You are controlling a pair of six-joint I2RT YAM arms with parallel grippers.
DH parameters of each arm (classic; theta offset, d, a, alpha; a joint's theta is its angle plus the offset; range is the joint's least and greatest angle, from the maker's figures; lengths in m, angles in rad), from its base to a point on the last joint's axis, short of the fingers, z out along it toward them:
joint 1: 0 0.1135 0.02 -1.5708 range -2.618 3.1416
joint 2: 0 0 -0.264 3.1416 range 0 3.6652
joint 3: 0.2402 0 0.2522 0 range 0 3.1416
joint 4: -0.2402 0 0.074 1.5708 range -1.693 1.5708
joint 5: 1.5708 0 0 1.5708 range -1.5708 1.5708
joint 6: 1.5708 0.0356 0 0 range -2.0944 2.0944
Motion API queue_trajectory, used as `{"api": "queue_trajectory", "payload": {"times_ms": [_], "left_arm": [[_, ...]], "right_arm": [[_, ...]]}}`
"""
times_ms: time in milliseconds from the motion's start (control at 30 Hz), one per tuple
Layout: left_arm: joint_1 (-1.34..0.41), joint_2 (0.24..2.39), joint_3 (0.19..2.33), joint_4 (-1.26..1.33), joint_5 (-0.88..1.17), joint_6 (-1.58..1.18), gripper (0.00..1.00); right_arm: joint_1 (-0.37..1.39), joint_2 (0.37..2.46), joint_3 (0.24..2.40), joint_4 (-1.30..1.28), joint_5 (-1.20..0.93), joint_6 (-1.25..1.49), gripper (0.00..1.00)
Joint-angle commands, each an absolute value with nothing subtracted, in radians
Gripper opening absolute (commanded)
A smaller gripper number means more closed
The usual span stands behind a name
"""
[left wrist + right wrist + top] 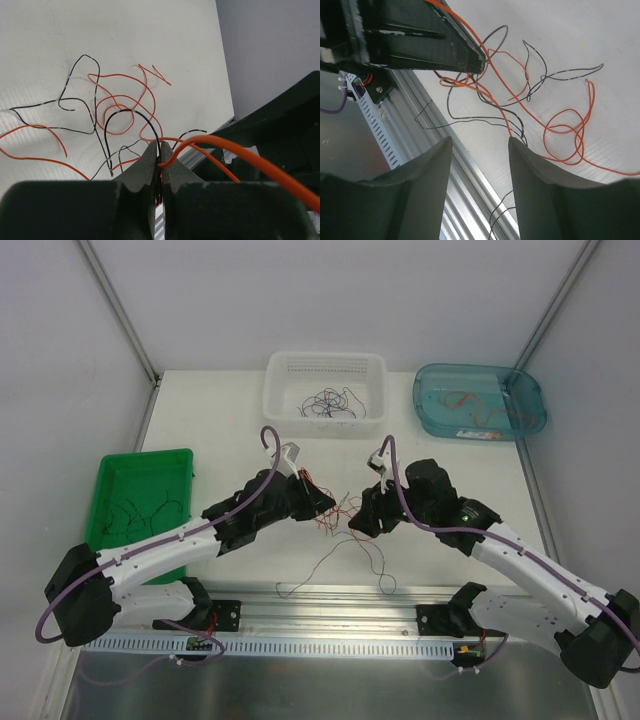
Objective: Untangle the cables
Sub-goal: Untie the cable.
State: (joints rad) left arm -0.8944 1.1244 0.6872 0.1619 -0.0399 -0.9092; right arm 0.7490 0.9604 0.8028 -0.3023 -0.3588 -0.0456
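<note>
- cables (335, 515): small orange/black tangle at mid-frame in the top view, right between the two gripper tips. Loose strands trail toward the lower edge of the worktop (220, 430) and stop near the rail (330, 602).
- left gripper (160, 150): jaws pressed together on one orange strand, which loops out toward the lower right of its wrist view. A black strand arcs in at the same pinch; can't tell if it is clamped too.
- right gripper (479, 150): half open, holding nothing.
- Key relation: in the right wrist view the tangle lies ahead and to the upper right, not between the jaws. One orange-and-black run reaches the tip of the frame-right finger; touching or just beside, can't tell.
- Pose: both arms reach inward, well above the worktop, tips near each other at centre.
- My read: the right arm is free and must shift frame-right to straddle a strand.
</note>
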Motion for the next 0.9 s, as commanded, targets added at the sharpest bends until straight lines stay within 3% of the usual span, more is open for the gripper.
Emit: {"api": "queue_trajectory", "payload": {"times_ms": [0,267,400,433,533,567,867], "left_arm": [[-0.882,1.078,0.683,0.155,-0.009,-0.948,0.0],[-0.879,1.072,0.693,0.152,0.043,-0.968,0.0],[-0.87,1.057,0.689,0.146,0.049,-0.976,0.0],[-0.867,1.054,0.686,0.144,0.051,-0.983,0.0],[-0.844,1.042,0.675,0.141,0.074,-0.996,0.0],[-0.825,1.034,0.672,0.14,0.083,-1.0,0.0],[-0.661,0.947,0.595,0.041,0.126,-1.032,0.0]], "right_arm": [[0.753,0.985,0.776,-0.163,-0.391,-0.067,0.52],[0.756,1.055,0.716,-0.031,-0.379,-0.075,0.5],[0.756,1.094,0.721,-0.005,-0.414,-0.075,0.42],[0.755,1.101,0.719,-0.005,-0.429,-0.074,0.38],[0.755,1.101,0.719,0.006,-0.419,-0.08,0.08],[0.753,1.085,0.718,0.005,-0.411,-0.09,0.02],[0.647,0.925,0.805,-0.305,-0.331,-0.147,0.01]]}}
